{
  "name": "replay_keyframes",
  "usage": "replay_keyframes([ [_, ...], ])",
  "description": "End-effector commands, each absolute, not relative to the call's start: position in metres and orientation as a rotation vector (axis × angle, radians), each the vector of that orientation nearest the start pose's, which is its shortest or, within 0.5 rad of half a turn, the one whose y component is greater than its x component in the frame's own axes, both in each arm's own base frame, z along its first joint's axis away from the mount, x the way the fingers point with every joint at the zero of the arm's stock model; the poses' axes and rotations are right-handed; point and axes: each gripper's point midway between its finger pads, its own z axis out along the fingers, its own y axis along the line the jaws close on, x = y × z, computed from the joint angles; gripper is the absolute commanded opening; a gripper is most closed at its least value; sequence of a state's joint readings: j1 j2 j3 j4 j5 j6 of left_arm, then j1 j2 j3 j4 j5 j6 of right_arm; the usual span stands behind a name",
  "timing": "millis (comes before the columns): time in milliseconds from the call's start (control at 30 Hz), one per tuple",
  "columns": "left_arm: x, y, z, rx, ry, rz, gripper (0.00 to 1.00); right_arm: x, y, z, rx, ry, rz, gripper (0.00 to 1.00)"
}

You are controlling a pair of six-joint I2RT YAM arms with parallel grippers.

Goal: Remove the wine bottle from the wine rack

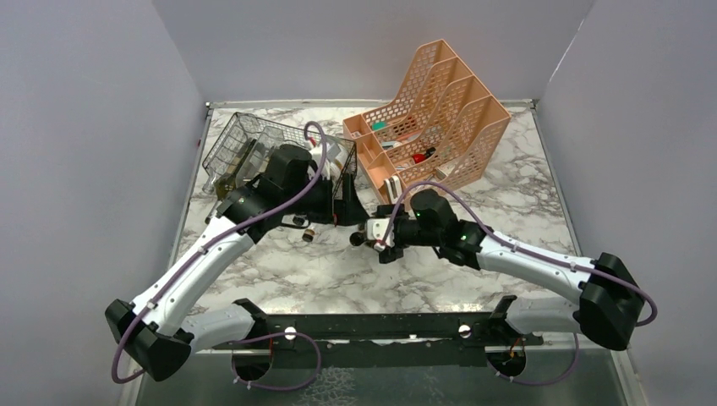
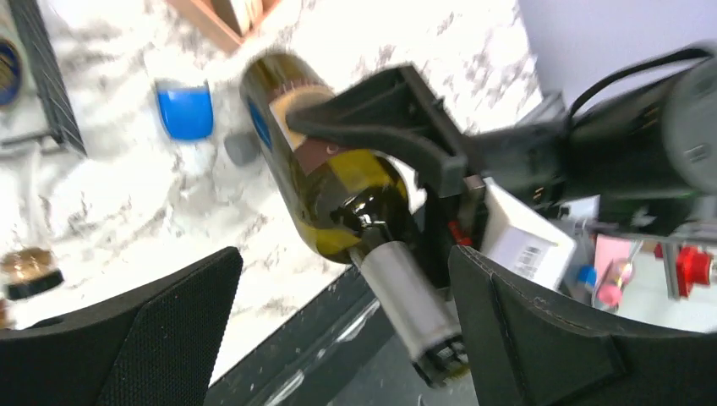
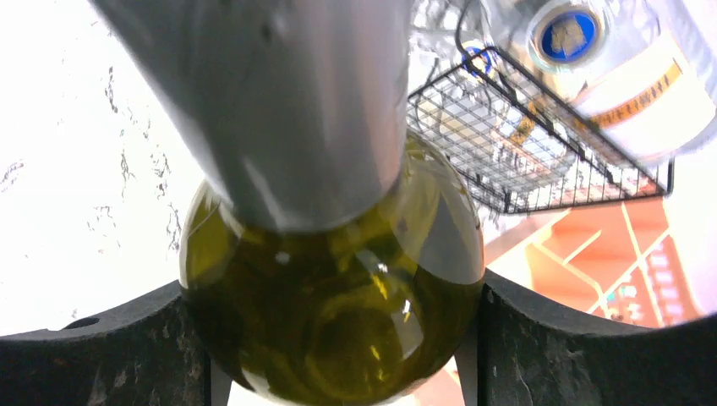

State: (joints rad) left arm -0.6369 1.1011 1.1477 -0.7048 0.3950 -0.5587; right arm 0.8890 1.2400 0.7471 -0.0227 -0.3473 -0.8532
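Wine bottle [image 2: 338,199] is off the wine rack [image 1: 245,144], in the air over the marble table [image 1: 287,271] in front of the rack, between the two arms. In the left wrist view its long axis runs diagonally, with the foil neck down toward the camera and the base up and away. The right gripper [image 3: 334,296] is clamped on it, a finger hard against each side of the green glass. The left gripper [image 2: 342,262] is gaping wide, and the neck hangs between its fingers, close to one.

From above, the bottle is nearly all hidden under the grippers. The left wrist view is smeared and the right wrist view cuts off the neck.

Rack close behind, peach organizer [image 1: 440,110] back right, bare marble toward the near edge.
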Motion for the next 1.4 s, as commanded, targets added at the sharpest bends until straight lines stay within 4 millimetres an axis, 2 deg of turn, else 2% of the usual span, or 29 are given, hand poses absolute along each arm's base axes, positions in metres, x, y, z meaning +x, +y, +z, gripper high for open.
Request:
replay_keyframes([
  [0,0.216,-0.226,0.313,0.292,2.177,-0.853,0.99,0.234,0.309,0.193,-1.399,1.265,0.386,0.63],
  [167,0.226,-0.194,0.378,0.189,1.960,-0.744,0.99,0.242,0.280,0.200,-1.219,1.419,0.407,0.61],
  [233,0.224,-0.182,0.394,0.155,1.899,-0.721,0.99,0.250,0.267,0.203,-1.138,1.494,0.415,0.58],
  [300,0.222,-0.176,0.400,0.140,1.866,-0.714,0.99,0.258,0.254,0.207,-1.053,1.547,0.434,0.55],
  [467,0.218,-0.178,0.396,0.159,1.867,-0.729,0.99,0.275,0.217,0.217,-0.825,1.634,0.417,0.54],
  [633,0.218,-0.186,0.383,0.201,1.906,-0.742,0.99,0.289,0.173,0.212,-0.631,1.712,0.288,0.52],
  [833,0.217,-0.187,0.382,0.223,1.907,-0.742,0.99,0.302,0.119,0.211,-0.392,1.721,0.184,0.51],
  [1367,0.209,-0.177,0.366,0.253,1.944,-0.693,0.99,0.368,0.002,0.210,-0.048,1.655,0.050,0.47],
])
